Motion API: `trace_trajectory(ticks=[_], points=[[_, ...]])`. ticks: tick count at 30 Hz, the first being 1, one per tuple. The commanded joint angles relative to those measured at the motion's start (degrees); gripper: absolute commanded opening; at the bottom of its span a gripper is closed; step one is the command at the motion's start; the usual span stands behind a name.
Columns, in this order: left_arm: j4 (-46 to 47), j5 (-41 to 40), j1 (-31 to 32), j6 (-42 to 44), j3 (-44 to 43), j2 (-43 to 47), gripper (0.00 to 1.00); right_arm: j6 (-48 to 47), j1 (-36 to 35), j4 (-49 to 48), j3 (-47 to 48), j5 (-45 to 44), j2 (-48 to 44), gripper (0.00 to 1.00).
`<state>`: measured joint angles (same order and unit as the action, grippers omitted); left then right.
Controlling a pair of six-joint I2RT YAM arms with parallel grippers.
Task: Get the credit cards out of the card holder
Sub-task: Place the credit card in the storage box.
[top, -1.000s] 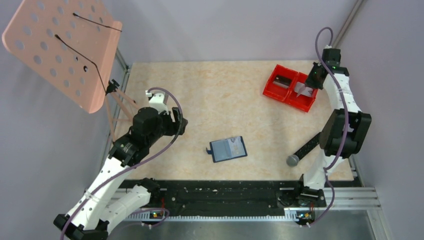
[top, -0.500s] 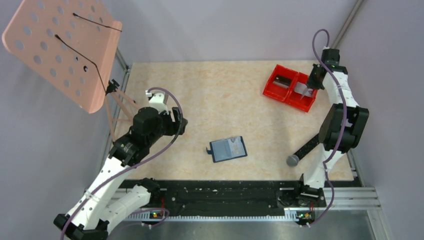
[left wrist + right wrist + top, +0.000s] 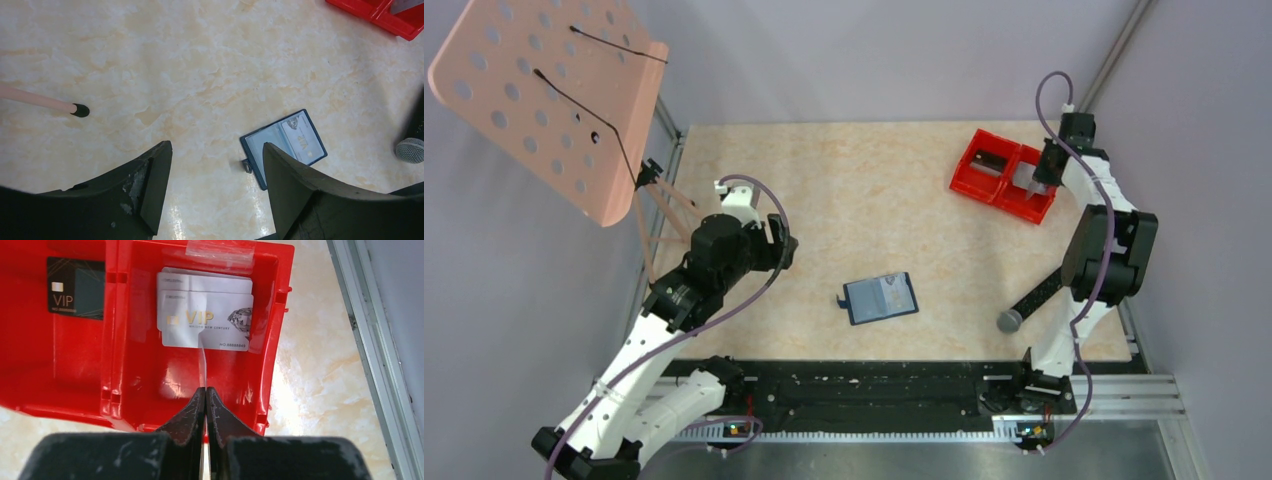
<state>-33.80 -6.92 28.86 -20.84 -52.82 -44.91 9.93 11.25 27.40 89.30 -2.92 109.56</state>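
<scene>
The card holder point(image 3: 880, 297) lies open on the table's middle, navy outside and pale blue inside, with a pale card point(image 3: 303, 140) showing in its right pocket. My left gripper point(image 3: 782, 245) hangs open to its left, well apart from it, with nothing between the fingers point(image 3: 215, 145). My right gripper point(image 3: 205, 390) is shut on a thin pale credit card point(image 3: 203, 367) seen edge-on, held over the right compartment of the red bin point(image 3: 280, 315). Three pale cards point(image 3: 205, 315) lie in that compartment and a black card point(image 3: 75, 287) lies in the left one.
The red bin point(image 3: 969, 170) stands at the back right near the metal frame rail point(image 3: 370, 340). A microphone point(image 3: 1009, 321) rests by the right arm's base. A pink perforated stand point(image 3: 544, 100) leans at the back left, its foot point(image 3: 79, 109) on the table.
The right wrist has come down over the bin's right compartment with the card still pinched. The left arm and the card holder have not moved.
</scene>
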Motion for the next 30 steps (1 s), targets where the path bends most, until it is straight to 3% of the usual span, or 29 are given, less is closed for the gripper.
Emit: trace_trajectory(ticks=[1,11,30], points=[[2.2,-0.7,-0.3,0.5,0.4,-0.3,0.72,-2.2,-1.0,-8.0,-3.4,-3.5,-3.3,0.0],[2.2,-1.1,-0.3,0.7,0.3,-0.7,0.72,-3.0,-1.7,-19.7,-12.3,-5.0,-8.5,0.0],[2.5,-0.5,-0.6,0.5,0.5,-0.4,0.72,-3.5,-1.7,-16.8,-8.2,-3.6,-7.3,0.0]])
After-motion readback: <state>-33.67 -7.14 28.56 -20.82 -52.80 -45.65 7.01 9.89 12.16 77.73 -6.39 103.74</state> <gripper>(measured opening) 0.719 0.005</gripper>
